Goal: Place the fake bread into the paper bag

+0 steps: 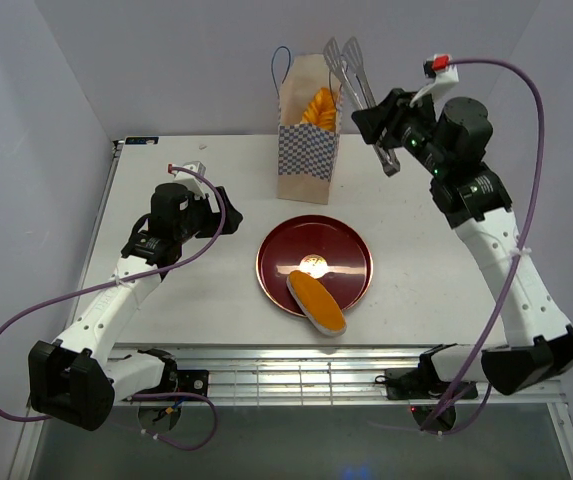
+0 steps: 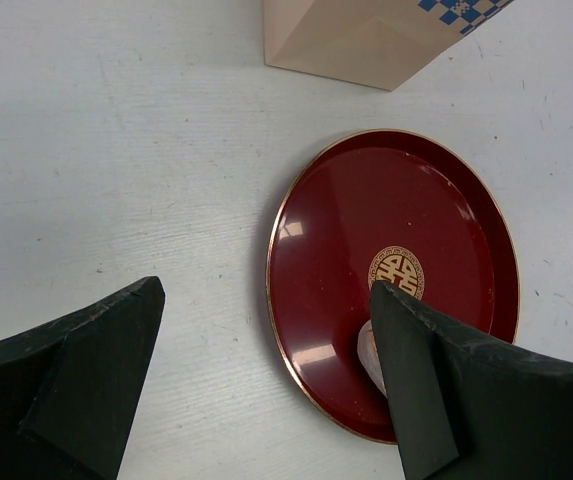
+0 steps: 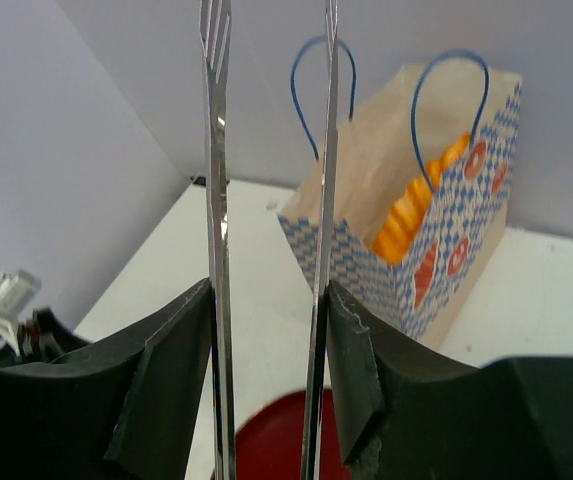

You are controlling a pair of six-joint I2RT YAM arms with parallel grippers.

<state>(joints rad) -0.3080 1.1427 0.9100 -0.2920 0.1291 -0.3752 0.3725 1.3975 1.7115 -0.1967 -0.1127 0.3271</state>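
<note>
Starting at the left: the left gripper [image 2: 266,290] hangs low over the white table [image 2: 116,150], jaws spread wide and nothing between them. Seen from overhead, the dark red plate [image 1: 301,245] sits at about its 4 o'clock. One pale-edged orange roll [image 1: 316,302] lies across the plate's near rim at 6 o'clock, with its long axis running diagonally from about half past ten to half past four. The left wrist camera catches only a sliver of it, tucked behind the right-hand finger.

Moving to centre: the paper bag [image 1: 308,140] stands upright at the plate's 12 o'clock, near it but not touching. Orange bread [image 3: 416,215] is already poking up inside it.

Now the right side: the right gripper [image 3: 269,295] is up high at the bag's 3 o'clock, clamped on a pair of metal tongs [image 3: 216,180]. Their blades point up toward 11 o'clock, a gap between them, carrying nothing (so that tool is free for another load).

Here is the geometry that matters. The roll lies at roughly 7 o'clock from the right gripper, well apart and lower, on the side the tong tips point away from. The left gripper is the nearer one, but the right has the tool. My read is that the right arm would have to swing the tips down and round, then line the blades across the roll's short side.
</note>
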